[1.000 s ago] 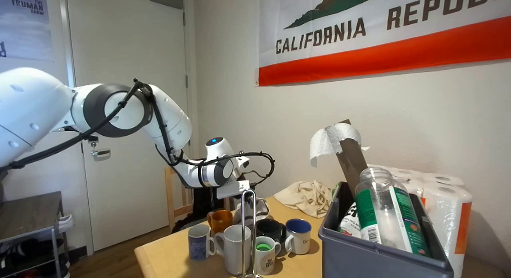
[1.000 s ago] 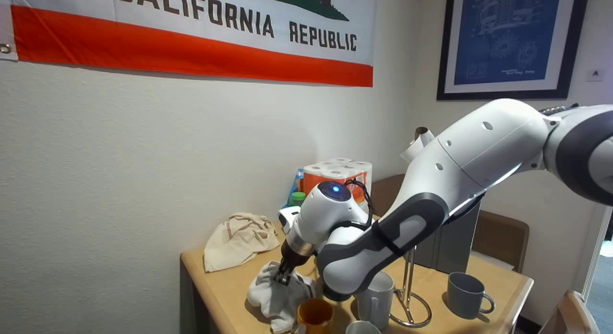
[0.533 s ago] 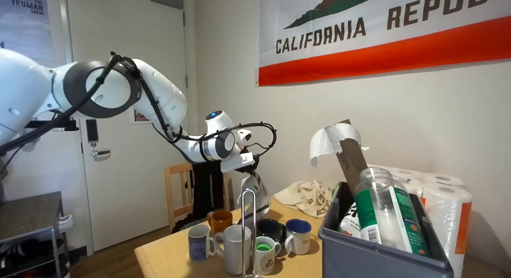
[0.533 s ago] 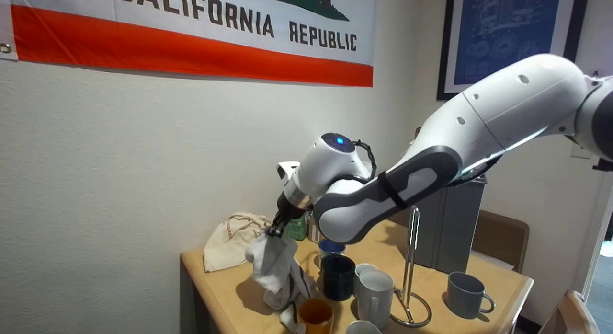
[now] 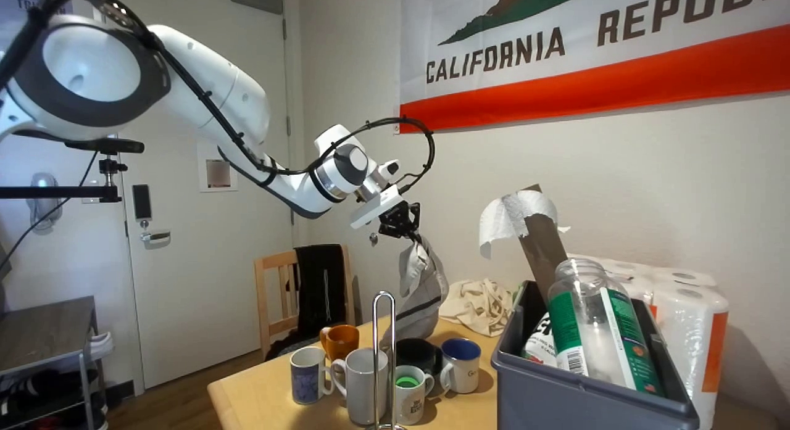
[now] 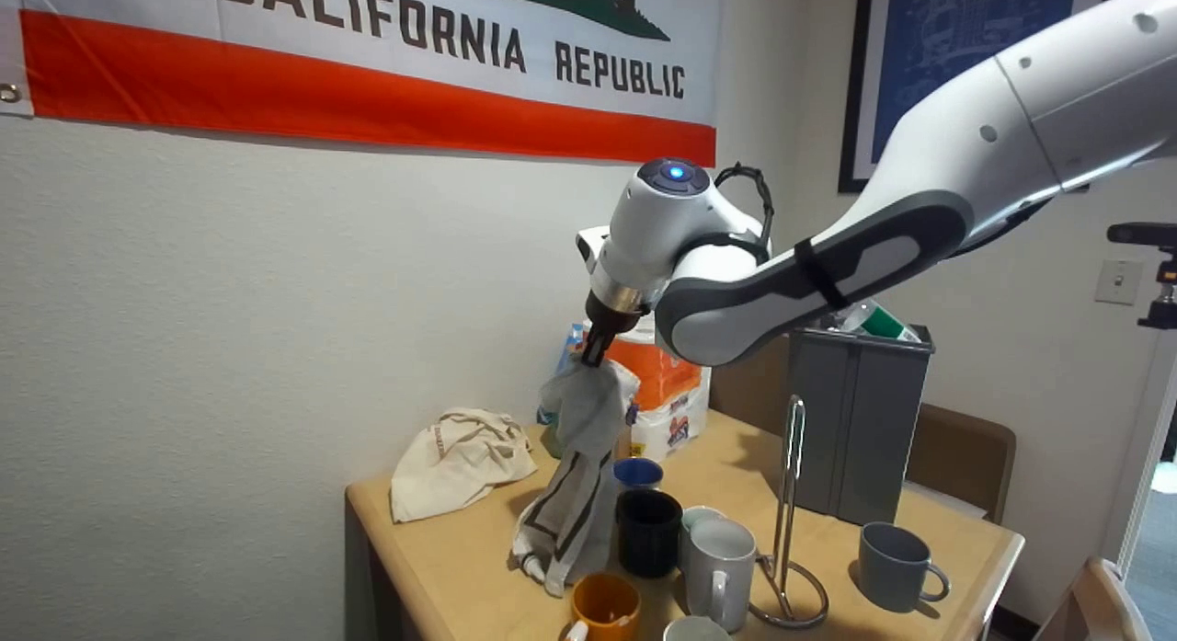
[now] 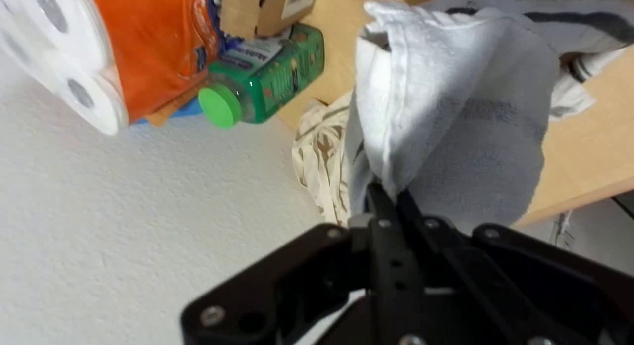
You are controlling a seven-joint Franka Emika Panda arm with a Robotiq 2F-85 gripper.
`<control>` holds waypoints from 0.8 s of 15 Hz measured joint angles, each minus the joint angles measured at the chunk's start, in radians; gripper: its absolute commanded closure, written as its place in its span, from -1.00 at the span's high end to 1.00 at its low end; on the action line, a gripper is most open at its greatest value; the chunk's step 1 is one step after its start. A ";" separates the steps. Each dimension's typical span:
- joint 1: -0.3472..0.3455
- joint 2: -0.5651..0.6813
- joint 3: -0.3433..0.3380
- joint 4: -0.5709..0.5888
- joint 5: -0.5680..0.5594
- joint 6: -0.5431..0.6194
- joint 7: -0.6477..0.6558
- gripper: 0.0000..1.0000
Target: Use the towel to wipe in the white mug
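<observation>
My gripper (image 5: 415,236) is shut on the towel (image 5: 426,291), which is off-white with dark stripes. In an exterior view the gripper (image 6: 593,356) is high above the table and the towel (image 6: 588,416) hangs from it. The towel's lower end is beside the orange and black mugs; I cannot tell whether it touches the table. In the wrist view the fingertips (image 7: 389,194) pinch a fold of the towel (image 7: 455,92). A tall white mug (image 5: 361,390) stands upright among the mugs, also seen in an exterior view (image 6: 720,567). Its inside bottom is hidden.
Around the white mug stand an orange mug (image 5: 341,342), a black mug (image 6: 649,533), a blue-lined mug (image 5: 461,365), a green-lined white mug (image 5: 410,396) and a patterned mug (image 5: 307,377). A metal stand (image 6: 784,531), grey bin (image 5: 592,393), grey mug (image 6: 892,567) and cloth bag (image 6: 460,466) are nearby.
My gripper has risen well above the table, pulling the towel up from a bunched heap into a long hanging drape. It has also shifted slightly toward the paper rolls. The mugs have not moved.
</observation>
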 measured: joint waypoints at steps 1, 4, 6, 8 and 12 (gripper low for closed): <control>-0.008 -0.026 0.019 -0.019 0.000 -0.046 -0.004 -0.98; -0.089 -0.104 0.167 -0.091 0.134 -0.145 -0.118 -0.98; -0.145 -0.147 0.253 -0.127 0.253 -0.220 -0.207 -0.98; -0.178 -0.185 0.291 -0.148 0.310 -0.324 -0.240 -0.98; -0.208 -0.255 0.295 -0.180 0.317 -0.518 -0.239 -0.98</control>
